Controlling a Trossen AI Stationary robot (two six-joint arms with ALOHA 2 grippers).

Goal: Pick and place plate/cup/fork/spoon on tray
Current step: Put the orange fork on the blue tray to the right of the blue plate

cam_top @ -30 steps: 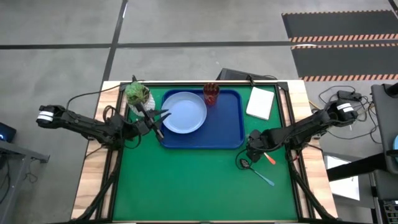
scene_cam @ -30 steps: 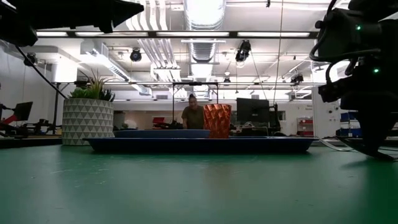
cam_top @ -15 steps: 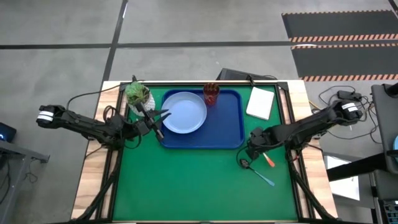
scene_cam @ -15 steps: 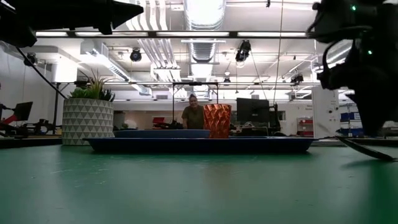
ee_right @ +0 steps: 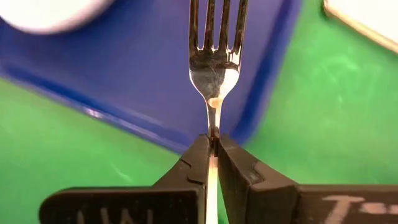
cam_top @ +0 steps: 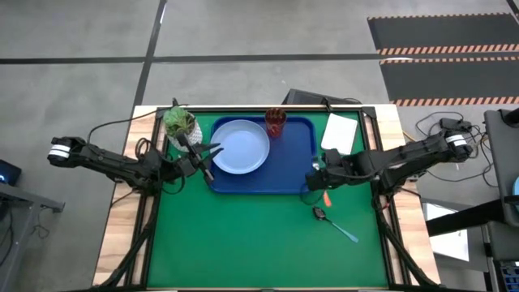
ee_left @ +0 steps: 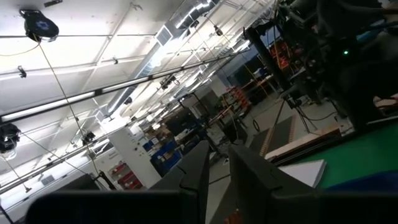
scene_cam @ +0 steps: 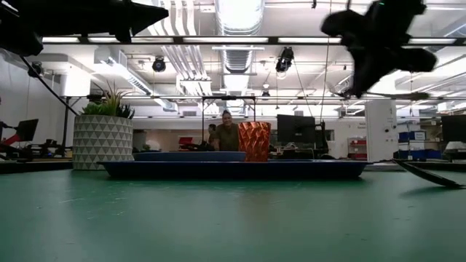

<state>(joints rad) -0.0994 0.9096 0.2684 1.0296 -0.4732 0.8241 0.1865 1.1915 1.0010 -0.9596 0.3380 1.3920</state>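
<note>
The dark blue tray [cam_top: 302, 166] lies on the green mat. It holds the pale blue plate [cam_top: 241, 147] and the red-orange cup [cam_top: 276, 122], which stands at its far rim. My right gripper [cam_top: 313, 180] is shut on the fork [ee_right: 213, 62] above the tray's near right corner [ee_right: 249, 124]. The fork's orange handle [cam_top: 327, 197] trails behind the gripper. The spoon [cam_top: 334, 223] lies flat on the mat, nearer than the gripper. My left gripper [cam_top: 209, 158] hangs by the tray's left edge, slightly open and empty. My right gripper pinches the fork's thin metal neck [ee_right: 213, 127], just behind the tines, between its two fingers. The fork lies along the fingers, with the tines pointing forward past the tips and the handle running back between them. It is lifted clear, over the tray's rim.
A white pot with a green plant [cam_top: 179, 122] stands off the tray's far left corner. A white rectangular block [cam_top: 340, 134] lies to the right of the tray. Bare green mat [cam_top: 243, 243] fills the near half of the table. A person [scene_cam: 227, 135] stands in the room beyond.
My right gripper has risen from the mat with the fork and gone toward the table's far and left edges, to the tray's near right corner. The fork is lifted clear of the mat. The spoon has stayed where it lay.
</note>
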